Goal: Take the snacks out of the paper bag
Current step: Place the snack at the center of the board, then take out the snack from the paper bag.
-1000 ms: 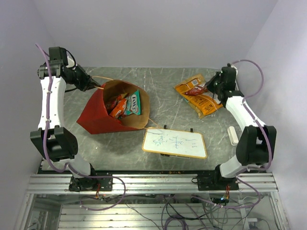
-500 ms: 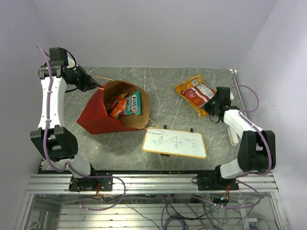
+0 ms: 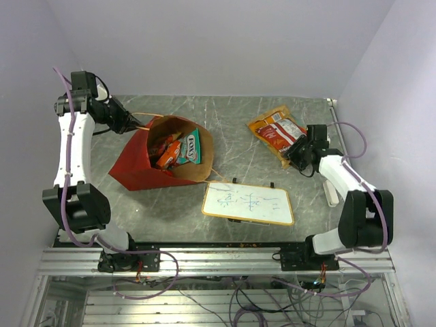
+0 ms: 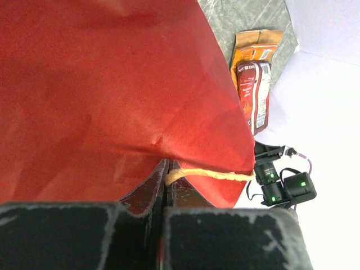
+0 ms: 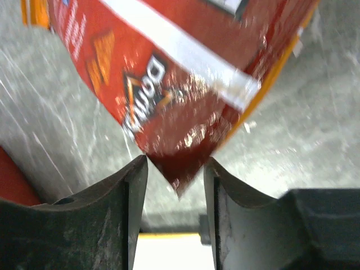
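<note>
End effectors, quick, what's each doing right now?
Left end effector: closed on string handle of paper bag.
Right end effector: open, red snack packet corner between its fingers.

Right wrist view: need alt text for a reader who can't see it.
The pointed corner of a red chip packet sits between the parted fingers of the right gripper, which do not visibly pinch it. The packet lies on a grey marbled table and fills the upper part of the frame, slightly blurred.
</note>
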Robot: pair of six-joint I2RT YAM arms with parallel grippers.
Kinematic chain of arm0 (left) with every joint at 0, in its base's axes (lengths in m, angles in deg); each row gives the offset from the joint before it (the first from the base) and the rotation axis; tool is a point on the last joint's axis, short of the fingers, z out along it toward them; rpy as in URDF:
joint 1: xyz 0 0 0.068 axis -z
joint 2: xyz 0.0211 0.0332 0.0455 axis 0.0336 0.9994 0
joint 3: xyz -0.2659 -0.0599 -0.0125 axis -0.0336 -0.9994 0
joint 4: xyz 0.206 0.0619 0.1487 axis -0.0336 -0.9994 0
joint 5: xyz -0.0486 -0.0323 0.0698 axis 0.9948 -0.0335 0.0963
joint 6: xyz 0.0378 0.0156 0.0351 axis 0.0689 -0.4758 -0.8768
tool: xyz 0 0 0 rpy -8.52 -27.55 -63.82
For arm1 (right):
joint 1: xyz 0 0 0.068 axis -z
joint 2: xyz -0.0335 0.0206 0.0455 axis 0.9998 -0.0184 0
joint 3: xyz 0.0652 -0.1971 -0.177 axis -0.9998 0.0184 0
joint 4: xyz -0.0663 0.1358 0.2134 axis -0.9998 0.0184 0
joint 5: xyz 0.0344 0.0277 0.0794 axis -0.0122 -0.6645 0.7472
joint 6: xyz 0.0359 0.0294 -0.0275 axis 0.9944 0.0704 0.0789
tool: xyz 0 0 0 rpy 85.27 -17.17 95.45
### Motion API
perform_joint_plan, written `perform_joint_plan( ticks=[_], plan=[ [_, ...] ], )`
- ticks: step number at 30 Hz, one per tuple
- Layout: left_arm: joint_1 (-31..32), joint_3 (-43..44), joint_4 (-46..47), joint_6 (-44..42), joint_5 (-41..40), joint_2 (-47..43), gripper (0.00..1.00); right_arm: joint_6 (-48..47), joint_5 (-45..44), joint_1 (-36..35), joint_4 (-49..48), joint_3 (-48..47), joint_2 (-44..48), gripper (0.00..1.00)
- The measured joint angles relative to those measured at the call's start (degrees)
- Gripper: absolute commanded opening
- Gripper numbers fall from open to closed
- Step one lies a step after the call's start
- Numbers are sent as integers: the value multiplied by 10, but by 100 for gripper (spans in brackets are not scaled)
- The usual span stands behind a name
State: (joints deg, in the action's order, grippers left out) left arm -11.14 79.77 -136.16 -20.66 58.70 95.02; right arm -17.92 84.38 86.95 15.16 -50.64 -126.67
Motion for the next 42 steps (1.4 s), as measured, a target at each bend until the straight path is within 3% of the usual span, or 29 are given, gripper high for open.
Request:
perform_joint_plan(
  ticks=[3, 7, 12, 17, 22, 26, 32, 42],
  plan=[
    [1, -10, -1, -2, 0, -10, 7, -27, 12, -3, 58, 4, 44, 63],
    [6, -11, -3, -2, 0, -12, 7, -71, 26, -23, 128, -21, 90, 65],
    [12, -16, -3, -2, -1, -16, 7, -123, 73, -127, 159, -117, 85, 68],
    [16, -29, -2, -2, -2, -27, 7, -144, 134, -271, 109, -177, 24, 69],
    [16, -39, -3, -2, -2, -36, 7, -124, 162, -339, 31, -178, -61, 67],
    [16, -43, -3, -1, -2, -41, 7, -106, 156, -381, -50, -179, -127, 55],
    [16, -43, -2, -1, -2, -41, 7, -75, 132, -410, -130, -191, -193, 52],
    [16, -43, -2, -1, -3, -42, 7, -52, 44, -408, -156, -202, -202, 57]
  ],
)
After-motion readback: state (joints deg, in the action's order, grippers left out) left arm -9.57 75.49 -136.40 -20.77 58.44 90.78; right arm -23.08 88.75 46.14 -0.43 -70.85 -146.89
